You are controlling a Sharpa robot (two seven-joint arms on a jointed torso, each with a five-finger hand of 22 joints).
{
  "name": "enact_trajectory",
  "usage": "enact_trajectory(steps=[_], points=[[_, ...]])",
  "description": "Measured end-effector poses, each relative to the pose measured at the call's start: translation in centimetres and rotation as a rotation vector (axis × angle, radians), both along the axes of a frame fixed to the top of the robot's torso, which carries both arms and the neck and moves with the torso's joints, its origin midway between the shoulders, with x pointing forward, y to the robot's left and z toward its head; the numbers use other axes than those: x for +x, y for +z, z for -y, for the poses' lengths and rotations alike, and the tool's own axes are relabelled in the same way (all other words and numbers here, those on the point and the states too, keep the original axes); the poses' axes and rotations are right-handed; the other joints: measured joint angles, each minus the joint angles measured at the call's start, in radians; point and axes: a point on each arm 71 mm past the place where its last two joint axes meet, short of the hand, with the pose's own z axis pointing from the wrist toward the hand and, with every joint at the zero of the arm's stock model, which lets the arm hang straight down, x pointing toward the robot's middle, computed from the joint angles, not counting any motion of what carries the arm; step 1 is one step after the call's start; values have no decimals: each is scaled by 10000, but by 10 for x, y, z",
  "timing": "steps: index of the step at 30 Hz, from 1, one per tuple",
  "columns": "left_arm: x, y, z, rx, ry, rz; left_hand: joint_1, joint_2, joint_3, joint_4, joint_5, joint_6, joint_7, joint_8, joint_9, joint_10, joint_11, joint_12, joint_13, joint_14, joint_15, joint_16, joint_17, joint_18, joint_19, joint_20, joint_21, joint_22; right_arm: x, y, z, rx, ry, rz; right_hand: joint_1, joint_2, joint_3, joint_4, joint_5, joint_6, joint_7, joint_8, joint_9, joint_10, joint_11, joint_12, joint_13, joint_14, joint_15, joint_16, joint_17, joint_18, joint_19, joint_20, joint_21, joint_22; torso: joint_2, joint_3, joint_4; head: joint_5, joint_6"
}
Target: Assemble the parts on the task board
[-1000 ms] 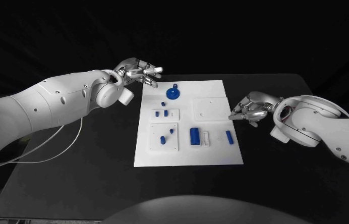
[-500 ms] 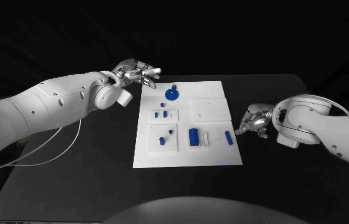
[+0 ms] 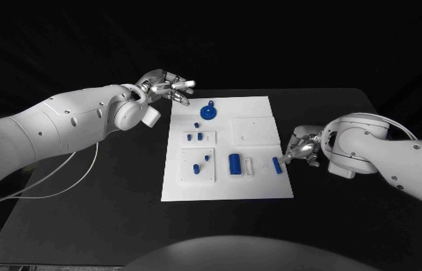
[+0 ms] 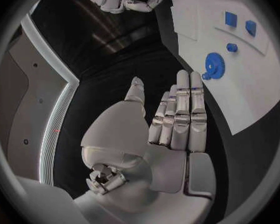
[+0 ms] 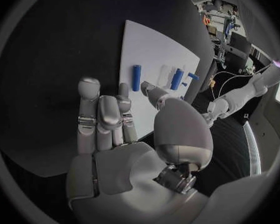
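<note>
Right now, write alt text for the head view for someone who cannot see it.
A white task board lies on a black table, with small blue parts scattered across it. The right hand reaches toward a slim blue part at the board's right edge; the left hand hovers open beyond its far left corner.

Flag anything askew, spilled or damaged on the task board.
Nothing stands out. The task board lies flat and square on the table, the blue parts sit tidily on it, including the gear and the slim bar, and both hands hold nothing.

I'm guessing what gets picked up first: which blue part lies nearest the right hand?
The slim blue bar lying alone near the task board's right edge, just beside the right hand. The thicker blue cylinder and the gear-shaped piece lie farther away.
</note>
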Motion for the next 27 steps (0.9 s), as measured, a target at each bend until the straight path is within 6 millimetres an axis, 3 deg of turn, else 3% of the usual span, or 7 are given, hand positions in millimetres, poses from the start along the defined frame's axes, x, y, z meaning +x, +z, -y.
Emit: enact_trajectory(steps=[2,3,5,8,11,16,27], points=[[0,0,0,5,3,-8,0,0,0,0,0,0,0,0,0,0,0,0,0,0,0,0,0,0,0,0,0,0,-1,0,-2,22,14,53,-81,-81,69,-69,109,-97,-170,475,1059,82,-96,0,15,35,-34,0,32,-1,30,-63,112,0,0,1,0,4,-14],[0,0,0,8,7,-13,0,0,0,0,0,0,0,0,0,0,0,0,0,0,0,0,0,0,0,0,0,0,-1,0,-3,37,9,91,-197,-118,223,-84,109,-315,-251,774,2175,80,-120,0,32,51,-58,0,56,1,17,-126,129,0,0,1,0,6,-21],[0,0,-1,13,11,-20,0,0,0,0,0,0,0,0,0,0,0,0,0,0,0,0,0,0,0,0,0,0,-1,0,-4,52,-6,140,-275,-139,315,-68,100,-379,-255,671,2892,80,-119,0,57,46,-90,0,86,0,2,-141,185,0,0,1,-7,10,-27],[0,0,-1,19,13,-31,0,0,0,0,0,0,0,0,-1,0,0,0,0,0,0,0,8,0,0,0,0,0,-2,-1,-5,46,-11,174,-275,-139,315,-68,-138,-283,-267,357,3473,80,-119,0,61,46,-90,0,124,0,2,-141,190,-1,0,-1,-11,12,-33],[0,-1,-1,22,10,-43,0,0,0,0,0,0,0,0,-1,0,0,0,0,0,0,0,8,0,0,0,0,0,-3,-5,-7,-6,35,164,-275,-139,311,-5,-244,-211,-292,227,3900,80,-119,0,60,46,-90,-41,134,0,2,-141,190,-1,-1,-1,-12,14,-39],[0,-1,-1,29,11,-59,0,0,0,0,0,0,0,0,-1,0,0,0,0,0,0,0,8,0,0,0,0,1,-5,-10,-11,-116,114,202,-274,-139,300,6,-324,-130,-279,-12,4277,43,-155,-48,60,46,-90,-41,153,0,2,-141,190,-2,-1,3,-10,17,-57],[0,-1,-1,43,22,-83,0,0,0,0,0,0,0,0,-2,0,0,0,0,0,0,0,20,0,0,0,0,1,-8,-20,-12,-580,355,298,-274,-139,330,-24,-631,-115,-291,-113,4490,16,-128,-106,46,46,-89,-87,157,0,1,-140,190,-3,-3,8,-13,7,-101]])
